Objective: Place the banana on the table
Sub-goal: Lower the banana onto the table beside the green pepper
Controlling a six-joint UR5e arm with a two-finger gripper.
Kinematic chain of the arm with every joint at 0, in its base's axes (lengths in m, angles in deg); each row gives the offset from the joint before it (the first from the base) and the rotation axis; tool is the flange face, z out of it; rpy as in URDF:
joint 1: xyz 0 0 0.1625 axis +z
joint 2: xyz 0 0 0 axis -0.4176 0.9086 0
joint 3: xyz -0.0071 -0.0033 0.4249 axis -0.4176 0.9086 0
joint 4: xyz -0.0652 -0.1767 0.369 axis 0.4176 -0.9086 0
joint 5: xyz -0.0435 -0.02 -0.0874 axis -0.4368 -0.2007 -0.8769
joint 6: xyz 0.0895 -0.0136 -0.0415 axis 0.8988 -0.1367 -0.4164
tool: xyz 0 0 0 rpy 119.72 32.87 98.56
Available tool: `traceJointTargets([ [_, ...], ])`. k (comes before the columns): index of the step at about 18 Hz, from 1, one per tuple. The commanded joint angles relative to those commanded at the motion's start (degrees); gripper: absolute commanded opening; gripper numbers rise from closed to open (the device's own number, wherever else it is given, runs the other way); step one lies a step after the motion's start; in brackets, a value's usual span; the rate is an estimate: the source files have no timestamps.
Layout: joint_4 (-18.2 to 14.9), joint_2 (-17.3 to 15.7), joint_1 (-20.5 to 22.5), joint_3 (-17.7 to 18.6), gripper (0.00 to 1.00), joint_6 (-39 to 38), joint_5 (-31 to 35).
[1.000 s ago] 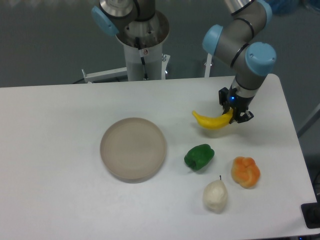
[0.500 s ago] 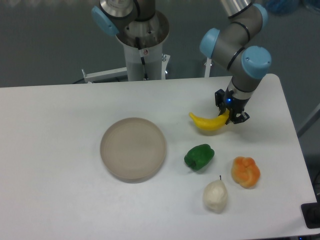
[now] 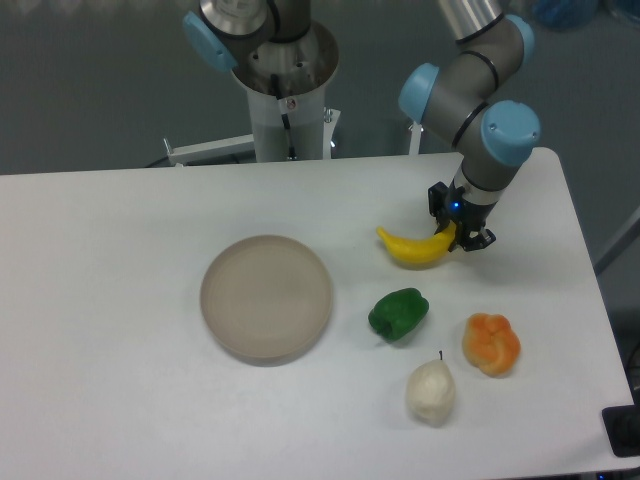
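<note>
Over the last second I have lowered the banana (image 3: 415, 246) with hardly any movement across the table (image 3: 120, 250), and it now sits lower than it did, its pale shadow tight beneath it. My gripper (image 3: 458, 232) is closed on the banana's right-hand end; the rest of the fruit sticks out to the left, curved side down. I cannot tell from this view whether the underside already touches the tabletop or hangs just above it. The banana lies right of the round plate (image 3: 266, 297) and just beyond the green pepper (image 3: 398, 312), apart from both; the orange fruit (image 3: 491, 343) and the whitish pear (image 3: 430, 391) sit nearer the camera, well apart from it. I judge that the carry is finished and the set-down is nearly done. The remaining step is to confirm contact, open the jaws and lift straight up. The risk is that a release from any height lets the curved body rock or roll toward the pepper.
</note>
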Motion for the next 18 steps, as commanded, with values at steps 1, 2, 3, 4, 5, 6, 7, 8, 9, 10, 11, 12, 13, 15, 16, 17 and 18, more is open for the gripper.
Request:
traceJointTargets([
  [1, 0.0, 0.0, 0.0, 0.0, 0.27, 0.0, 0.1],
  [2, 0.0, 0.1, -0.1, 0.0, 0.27, 0.0, 0.1],
  [3, 0.0, 0.1, -0.1, -0.1, 0.27, 0.0, 0.1],
  [4, 0.0, 0.1, -0.1, -0.1, 0.27, 0.0, 0.1],
  [5, 0.0, 0.1, -0.1, -0.1, 0.27, 0.0, 0.1],
  [6, 0.0, 0.1, -0.1, -0.1, 0.27, 0.0, 0.1],
  [7, 0.0, 0.2, -0.1, -0.1, 0.27, 0.0, 0.1],
  [8, 0.0, 0.1, -0.1, -0.2, 0.29, 0.0, 0.1],
  [9, 0.1, 0.1, -0.1, -0.3, 0.35, -0.1, 0.1],
  [10, 0.1, 0.2, -0.1, -0.3, 0.41, -0.1, 0.1],
  [11, 0.1, 0.2, -0.1, -0.4, 0.46, -0.1, 0.1],
  [12, 0.2, 0.2, -0.1, -0.4, 0.53, -0.1, 0.1],
  [13, 0.3, 0.2, -0.1, -0.4, 0.59, -0.1, 0.1],
  [15, 0.4, 0.1, -0.1, -0.6, 0.68, 0.0, 0.0],
  [16, 0.4, 0.1, -0.1, -0.9, 0.72, -0.1, 0.0],
  [17, 0.4, -0.1, -0.1, -1.1, 0.73, -0.1, 0.0],
  [18, 0.4, -0.3, -0.1, -1.7, 0.77, -0.1, 0.0],
])
